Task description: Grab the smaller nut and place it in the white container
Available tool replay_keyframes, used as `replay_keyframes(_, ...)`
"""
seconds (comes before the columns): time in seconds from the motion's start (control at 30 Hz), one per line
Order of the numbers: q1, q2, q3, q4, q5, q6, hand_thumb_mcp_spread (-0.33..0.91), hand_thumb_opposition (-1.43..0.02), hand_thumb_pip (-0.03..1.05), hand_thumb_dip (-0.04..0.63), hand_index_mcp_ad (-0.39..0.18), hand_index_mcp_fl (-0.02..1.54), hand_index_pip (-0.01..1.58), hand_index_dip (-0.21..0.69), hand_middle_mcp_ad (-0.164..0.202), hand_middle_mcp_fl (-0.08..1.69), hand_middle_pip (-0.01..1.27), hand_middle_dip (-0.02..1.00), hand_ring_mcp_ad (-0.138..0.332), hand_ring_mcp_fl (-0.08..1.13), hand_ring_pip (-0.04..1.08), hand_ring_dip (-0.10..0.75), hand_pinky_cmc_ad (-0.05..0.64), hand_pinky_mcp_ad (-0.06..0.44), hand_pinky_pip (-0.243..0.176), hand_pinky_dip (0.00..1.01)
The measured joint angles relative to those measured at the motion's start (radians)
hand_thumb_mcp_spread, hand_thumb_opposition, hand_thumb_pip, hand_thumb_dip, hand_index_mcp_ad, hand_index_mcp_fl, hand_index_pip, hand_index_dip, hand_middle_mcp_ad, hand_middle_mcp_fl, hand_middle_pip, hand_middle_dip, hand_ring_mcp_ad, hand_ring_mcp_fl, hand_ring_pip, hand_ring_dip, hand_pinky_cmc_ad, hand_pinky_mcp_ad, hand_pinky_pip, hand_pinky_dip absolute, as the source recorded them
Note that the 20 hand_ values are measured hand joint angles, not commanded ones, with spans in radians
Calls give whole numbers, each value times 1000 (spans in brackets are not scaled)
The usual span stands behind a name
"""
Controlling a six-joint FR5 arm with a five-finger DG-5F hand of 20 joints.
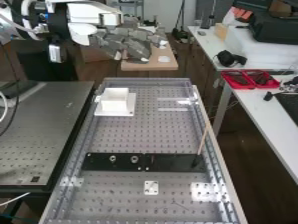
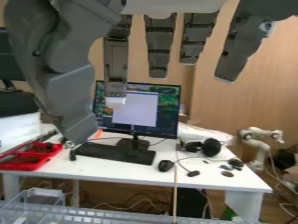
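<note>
One white container, red trays with items

1. A white desk is running along the high view's right side.
2. A monitor is standing on it, with a black keyboard lying in front.
3. A pale wood wall is rising behind.
4. A dark brown floor is stretching below the desk.
5. A grey table dotted with holes is standing at the high view's left.

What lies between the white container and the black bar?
Bare, perforated bench top lies between the container and the bar, as the high view shows.
</note>
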Motion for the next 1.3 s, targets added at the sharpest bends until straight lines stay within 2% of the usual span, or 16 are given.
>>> replay_keyframes(0.1, 10, 5, 2, -9, 97, 14, 374, -808, 623, 237, -190, 19, 1140, 84, 59, 145, 129, 206, 108, 3, 98, 87, 333, 278, -28, 429)
replay_keyframes(0.17, 16, 7, 1, -13, 162, 38, 351, -791, 623, 236, -180, 24, 1115, 75, 63, 145, 129, 206, 110, 3, 98, 87, 333, 278, -44, 463)
replay_keyframes(0.3, 19, 7, -1, -13, 204, 82, 340, -778, 623, 230, -176, 17, 1066, 63, 65, 145, 129, 206, 113, 3, 98, 87, 333, 278, -58, 475)
replay_keyframes(0.43, 11, 4, -4, -16, 209, 116, 332, -777, 623, 220, -169, 19, 1052, 61, 68, 145, 131, 206, 113, 3, 101, 87, 333, 279, -61, 492)
replay_keyframes(0.63, -3, -6, 1, -22, 178, 129, 332, -780, 620, 220, -168, 21, 1030, 54, 68, 148, 131, 206, 113, 3, 99, 87, 333, 279, -61, 506)
replay_keyframes(1.23, -12, -9, 1, -22, 148, 111, 332, -777, 613, 223, -168, 21, 1018, 54, 65, 145, 131, 206, 112, 3, 99, 87, 340, 279, -63, 506)
replay_keyframes(1.3, -11, -9, 1, -22, 149, 111, 332, -777, 613, 223, -168, 21, 1018, 54, 68, 145, 131, 206, 112, 3, 99, 87, 344, 279, -75, 504)
